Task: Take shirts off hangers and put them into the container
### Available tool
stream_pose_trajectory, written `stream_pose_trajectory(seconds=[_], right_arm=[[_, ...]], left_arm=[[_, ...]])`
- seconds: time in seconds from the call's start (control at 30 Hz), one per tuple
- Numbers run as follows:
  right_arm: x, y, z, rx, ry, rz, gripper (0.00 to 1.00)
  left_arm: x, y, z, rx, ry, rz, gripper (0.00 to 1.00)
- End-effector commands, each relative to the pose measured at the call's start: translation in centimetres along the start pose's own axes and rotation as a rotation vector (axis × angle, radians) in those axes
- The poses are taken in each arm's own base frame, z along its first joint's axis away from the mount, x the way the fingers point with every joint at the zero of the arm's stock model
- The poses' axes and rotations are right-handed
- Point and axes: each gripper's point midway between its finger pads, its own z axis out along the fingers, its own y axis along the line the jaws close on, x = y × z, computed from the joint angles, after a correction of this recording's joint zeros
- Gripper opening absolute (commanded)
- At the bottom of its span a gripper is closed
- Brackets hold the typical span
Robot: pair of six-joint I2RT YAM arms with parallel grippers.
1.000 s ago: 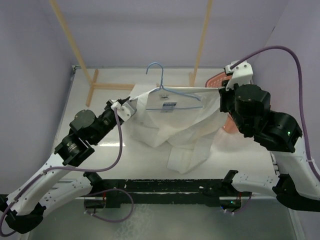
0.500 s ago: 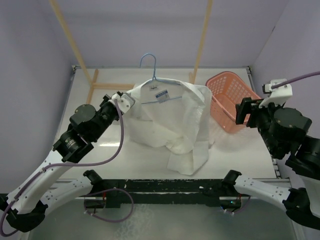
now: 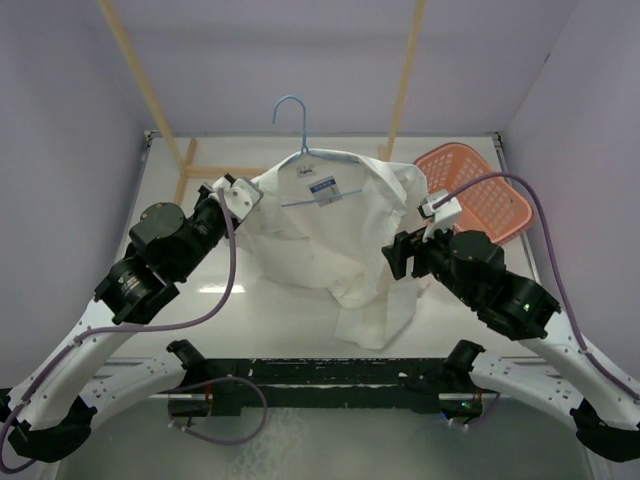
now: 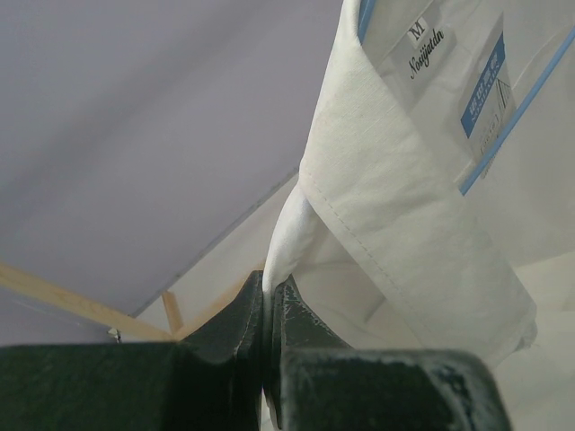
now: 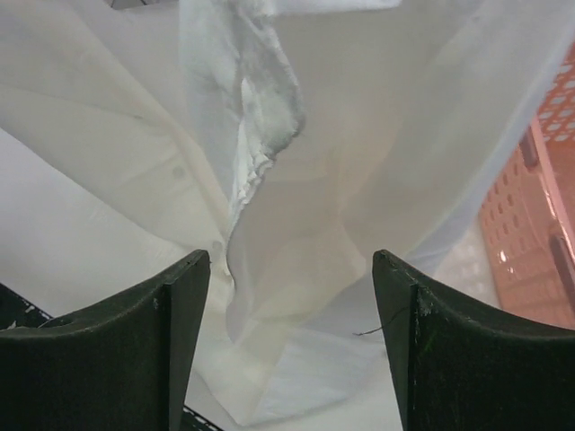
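My left gripper (image 4: 268,301) is clenched on a fold of the shirt (image 3: 330,235) by the collar; my right gripper (image 5: 289,269) is spread and empty, facing the cloth; the shirt hangs on the hanger (image 3: 292,112), beside the basket (image 3: 490,195); pulling now could snag wire in the neck, or slip that thin pinch.

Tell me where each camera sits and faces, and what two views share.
Top external: above, behind the arms, looking down at the table; both arms show.
Left wrist: looks along the shut left hand pinching the shirt near its collar.
Right wrist: looks past the open right hand at shirt folds and basket.
Shared: top and left wrist both show the neck label.
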Motion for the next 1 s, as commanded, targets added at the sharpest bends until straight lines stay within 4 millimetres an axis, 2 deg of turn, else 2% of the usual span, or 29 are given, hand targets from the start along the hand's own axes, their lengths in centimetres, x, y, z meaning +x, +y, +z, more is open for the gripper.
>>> stream_pose_trajectory(seconds=[0.0,0.17,0.23,0.3,0.43,0.63,0.67,0.7,0.73,0.77,0.83,0.97], right_arm=[[-5.6,2.4,-1.0,-0.14,-0.249,0.068,0.75],[-6.1,2.9,-0.9,-0.167,-0.261,0.079,0.73],[-4.5,3.5,0.6,-0.176,-0.227,0.072,0.73],[-4.0,3.7,1.7,-0.163,-0.216,0.081,0.7],[-2.5,2.7,3.9,-0.073,-0.199,0.107,0.63],[-2.2,2.3,4.7,-0.056,-0.293,0.172,0.56],[-2.3,2.2,4.7,-0.054,-0.306,0.181,0.5],[-2.3,2.1,4.8,-0.044,-0.307,0.187,0.35],[-2.3,1.8,4.8,-0.026,-0.302,0.188,0.11],[-2.4,1.3,4.7,0.003,-0.299,0.193,0.0],[-2.5,-0.1,3.9,0.07,-0.283,0.193,0.0],[-5.2,-3.9,-0.4,0.217,-0.344,0.191,0.0]], left_arm=[[-3.6,1.8,-1.1,-0.044,-0.108,-0.076,0.0],[-3.4,1.6,-1.2,-0.041,-0.105,-0.086,0.0],[-3.6,1.6,-1.3,-0.038,-0.113,-0.095,0.0],[-3.7,1.5,-1.4,-0.033,-0.118,-0.103,0.0],[-4.1,1.8,-2.0,-0.031,-0.123,-0.112,0.0],[-4.7,2.2,-2.9,-0.036,-0.138,-0.127,0.0],[-4.7,2.2,-2.9,-0.035,-0.138,-0.128,0.0],[-4.6,2.2,-2.9,-0.036,-0.136,-0.127,0.0],[-4.4,2.1,-2.8,-0.036,-0.129,-0.126,0.0],[-4.3,2.1,-2.7,-0.035,-0.124,-0.125,0.0],[-3.7,1.8,-2.6,-0.03,-0.105,-0.119,0.0],[-2.4,1.5,-2.6,-0.03,-0.068,-0.117,0.0]])
